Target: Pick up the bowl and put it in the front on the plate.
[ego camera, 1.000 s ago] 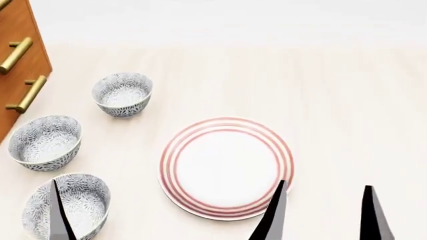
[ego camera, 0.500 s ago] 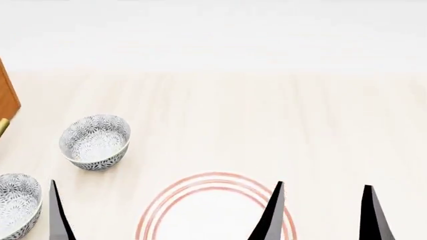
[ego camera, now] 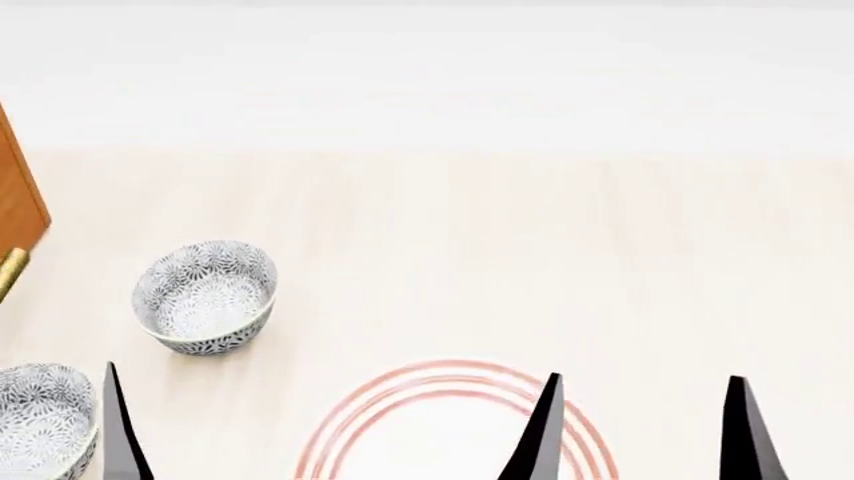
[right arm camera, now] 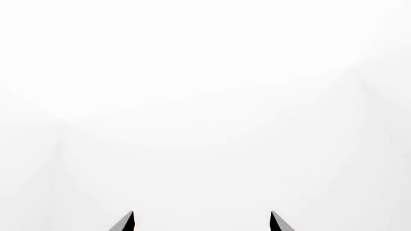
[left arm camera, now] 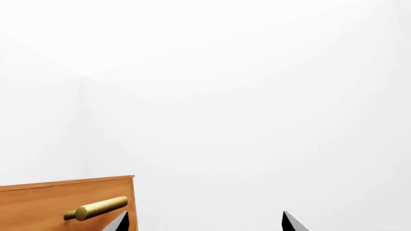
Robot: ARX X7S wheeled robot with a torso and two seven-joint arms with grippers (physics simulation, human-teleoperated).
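left tool (left arm camera: 202, 222): fingers spread, nothing held
right tool (ego camera: 641, 430): fingers spread, nothing held
plate (ego camera: 400, 400): table's near edge, cropped
bowl (ego camera: 204, 296): beside plate, apart

A simulated home dining spot. Patterned bowls (ego camera: 204, 296) and a red-ringed plate (ego camera: 454, 425) sit on pale wood beside a brass-handled wooden cabinet (left arm camera: 64, 204).

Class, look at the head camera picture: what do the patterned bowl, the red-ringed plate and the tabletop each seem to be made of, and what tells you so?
The bowl looks like glazed ceramic: white body, dense grey-blue floral print inside and out. The plate also looks ceramic, smooth white with thin red rings, though only its far edge shows. The tabletop looks like pale matt wood, with faint lengthwise grain. It is a simulator render, so these are looks only.
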